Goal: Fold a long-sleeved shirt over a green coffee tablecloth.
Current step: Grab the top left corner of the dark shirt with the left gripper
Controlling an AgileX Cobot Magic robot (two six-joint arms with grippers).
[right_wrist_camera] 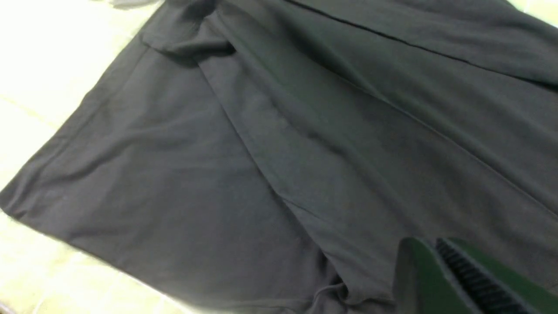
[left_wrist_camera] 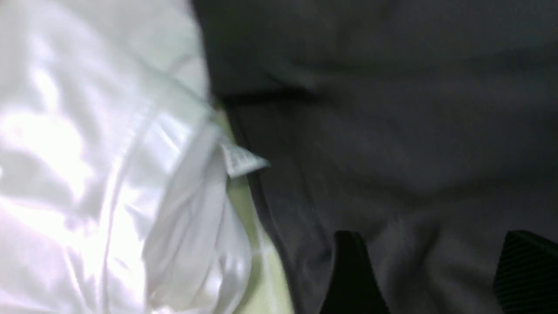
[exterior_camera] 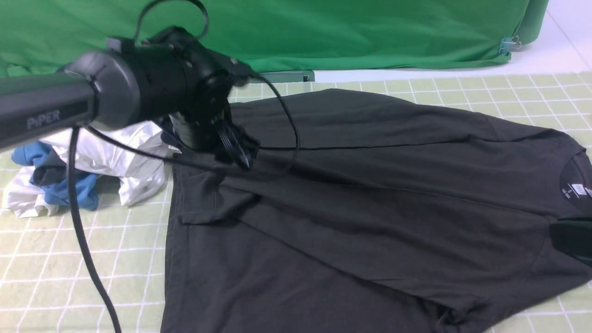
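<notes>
The black long-sleeved shirt [exterior_camera: 370, 194] lies spread on the green coffee tablecloth [exterior_camera: 69, 259], with its collar and neck label [exterior_camera: 576, 189] to the right. One sleeve is laid across the body, its cuff near the hem on the left. My left gripper [exterior_camera: 236, 155] hovers over the shirt's far left corner. In the left wrist view the left gripper [left_wrist_camera: 436, 261] is open, with only black shirt cloth [left_wrist_camera: 392, 131] lying beneath it. My right gripper [exterior_camera: 573, 240] shows at the right edge near the collar. In the right wrist view the right gripper [right_wrist_camera: 436, 257] is shut, above the shirt [right_wrist_camera: 305, 131], holding nothing.
A pile of white, blue and dark grey garments [exterior_camera: 92, 171] lies just left of the shirt; the white one [left_wrist_camera: 87, 152] sits close to my left gripper. Plain bright green fabric [exterior_camera: 323, 32] hangs at the back. The left arm's cable [exterior_camera: 83, 240] dangles over the tablecloth.
</notes>
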